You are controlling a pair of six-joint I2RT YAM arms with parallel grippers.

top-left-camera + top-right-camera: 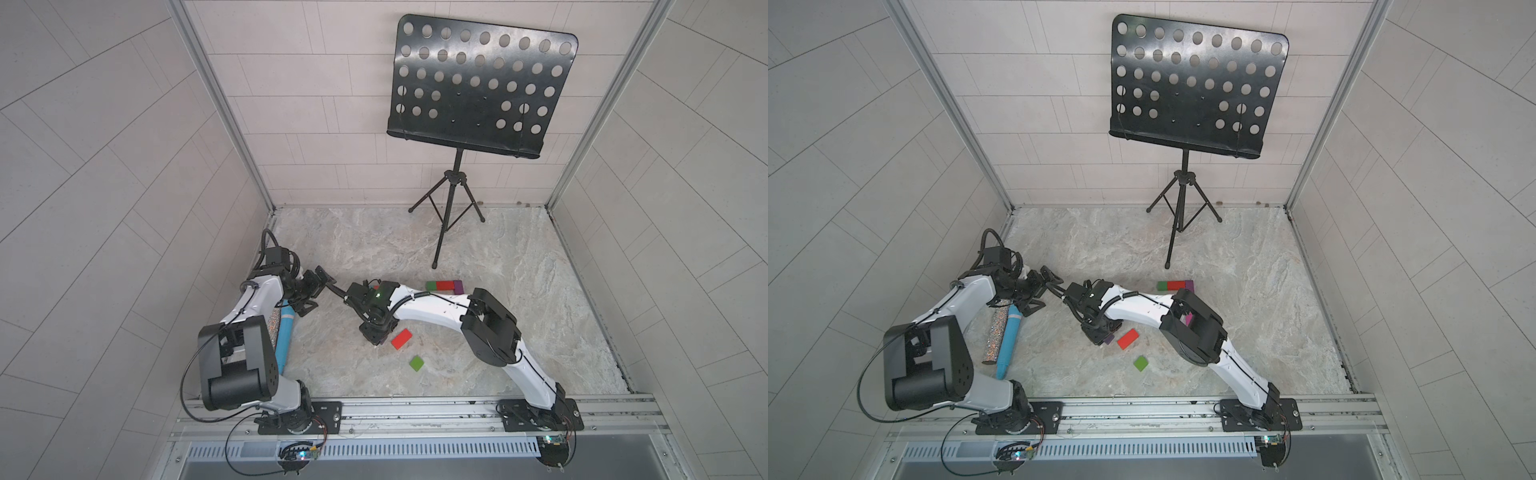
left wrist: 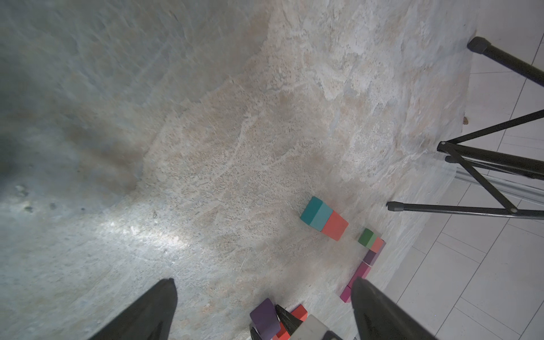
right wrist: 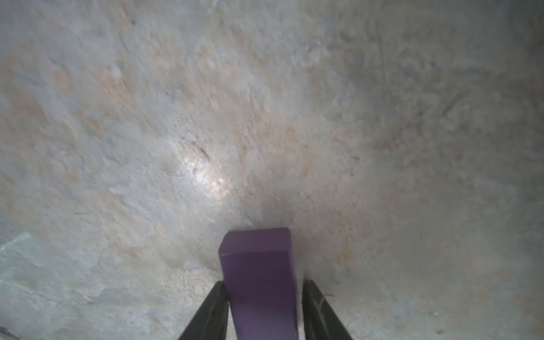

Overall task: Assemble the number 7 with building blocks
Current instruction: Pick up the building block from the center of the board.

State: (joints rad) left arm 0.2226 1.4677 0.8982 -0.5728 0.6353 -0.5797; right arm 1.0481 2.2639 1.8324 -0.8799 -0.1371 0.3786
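Jaws of your left gripper (image 2: 263,282) stand spread at nine o'clock. Your right gripper (image 3: 264,283) pinches the purple block (image 3: 256,244) across its flat sides (likely light, rigid, matte enough to grip); hold mid-length. The 7 (image 2: 371,256) lies toward two o'clock.

Purple block (image 3: 259,279), red block (image 1: 401,338), green block (image 1: 416,363). The stand (image 1: 469,104) is black (dotted with round holes). The table (image 1: 374,241) is swirly grey.

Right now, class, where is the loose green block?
In a top view the loose green block lies alone mid-table between the two arms, just nearer the robot's base than the loose red block, not touching it.
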